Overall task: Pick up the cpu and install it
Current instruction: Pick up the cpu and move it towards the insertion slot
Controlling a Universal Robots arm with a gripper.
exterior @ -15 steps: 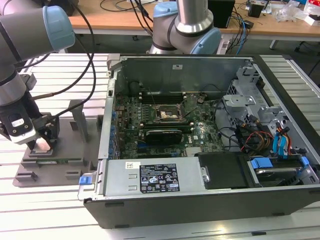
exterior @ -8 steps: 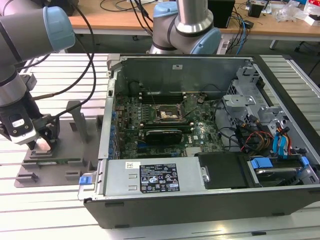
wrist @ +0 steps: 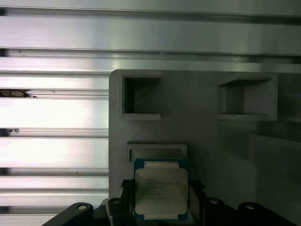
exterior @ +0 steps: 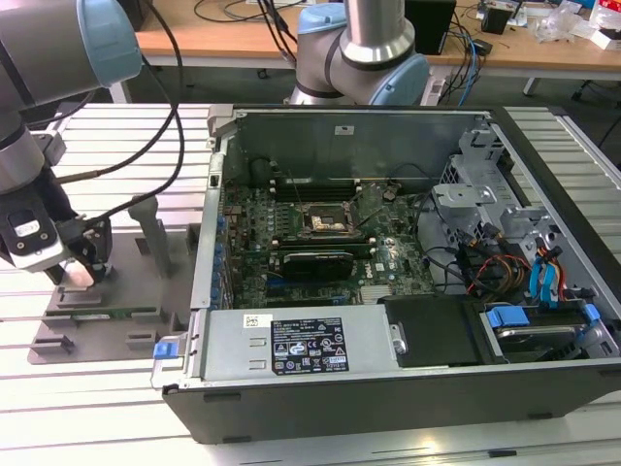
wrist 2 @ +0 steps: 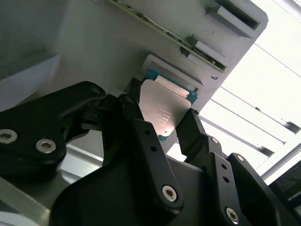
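Black, angular jaws are pressing against two opposite edges of the cpu [wrist 2: 164,106], a flat square chip with a smooth silver-grey metal lid on a blue-green board. The chip is sitting at a shallow square recess in a matte grey plastic tray [wrist: 207,141], which is lying on the ribbed aluminium bench [wrist: 56,117].
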